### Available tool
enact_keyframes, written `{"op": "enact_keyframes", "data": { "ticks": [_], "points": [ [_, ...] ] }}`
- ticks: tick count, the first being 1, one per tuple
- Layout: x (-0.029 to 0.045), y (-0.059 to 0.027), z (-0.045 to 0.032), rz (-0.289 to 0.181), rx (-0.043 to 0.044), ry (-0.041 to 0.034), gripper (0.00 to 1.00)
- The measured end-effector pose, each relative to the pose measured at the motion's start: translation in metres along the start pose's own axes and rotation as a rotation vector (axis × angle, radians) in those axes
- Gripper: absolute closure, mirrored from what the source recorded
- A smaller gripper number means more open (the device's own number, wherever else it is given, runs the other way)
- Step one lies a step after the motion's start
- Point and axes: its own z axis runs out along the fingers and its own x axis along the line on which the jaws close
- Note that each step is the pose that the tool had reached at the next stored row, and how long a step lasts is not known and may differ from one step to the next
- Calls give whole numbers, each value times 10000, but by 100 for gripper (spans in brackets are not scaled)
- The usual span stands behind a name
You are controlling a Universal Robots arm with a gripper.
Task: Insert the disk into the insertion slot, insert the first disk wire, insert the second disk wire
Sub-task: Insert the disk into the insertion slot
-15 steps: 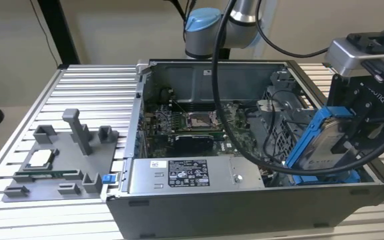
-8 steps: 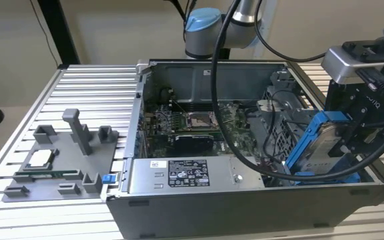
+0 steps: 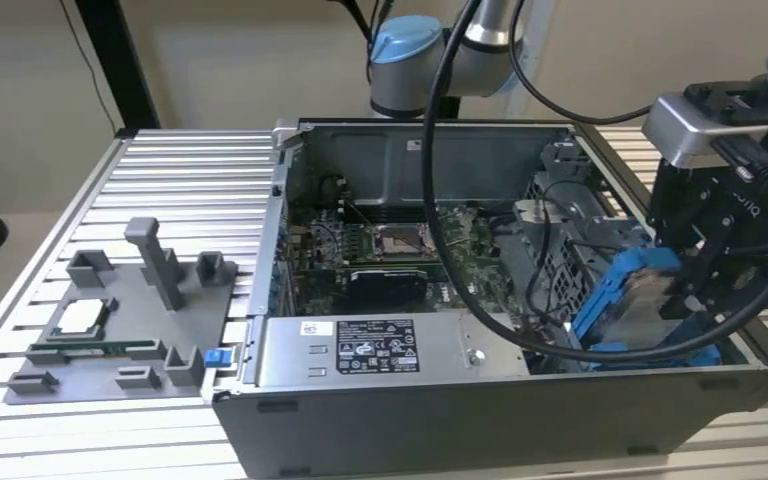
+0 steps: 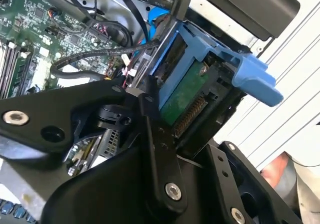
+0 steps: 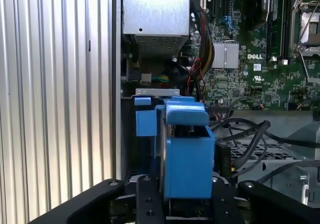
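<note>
One gripper [image 3: 688, 285], exterior view: open around the disk [image 3: 631, 290], which tilts over the insertion slot [image 3: 651, 352] at the computer case's [image 3: 491, 410] right end. Second wrist view: black fingers [image 4: 155, 144] flank the disk's green board. First wrist view: its blue frame stands between them.

Soft, even room light over my work, dimmer inside the computer case [image 3: 357, 160].
In the exterior view the ribbed aluminium table [image 3: 184, 180] is bright, with no hard shadows, while the case floor sits in shade. In the first wrist view the table's slats carry pale glare and the motherboard [image 5: 250, 84] reads crisp. In the second wrist view my pincer [image 4: 182, 115] (close to the lens) looms dark and soft, faintly sheened; the disk [image 4: 192, 84] shows vivid blue.
</note>
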Motion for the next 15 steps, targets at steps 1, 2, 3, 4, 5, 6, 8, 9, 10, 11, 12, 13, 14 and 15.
{"op": "enact_keyframes", "data": {
  "ticks": [1,2,3,4,5,6,8,9,10,11,12,13,14,15],
  "points": [
    [0,0,1,0,0,0,0],
    [0,0,2,0,0,-1,0],
    [0,0,2,0,0,-1,0],
    [0,0,3,0,0,-2,0],
    [0,0,3,0,0,0,0],
    [0,0,4,0,0,-1,0],
    [0,0,5,0,0,-1,0],
    [0,0,5,0,0,-1,0],
    [0,0,4,0,0,-2,0],
    [0,0,-7,0,0,-2,0],
    [-2,0,-33,1,0,-3,0],
    [-4,0,-69,1,0,-2,0],
    [-5,1,-107,0,0,-1,0],
    [-7,1,-132,0,0,-2,0]
  ]
}}
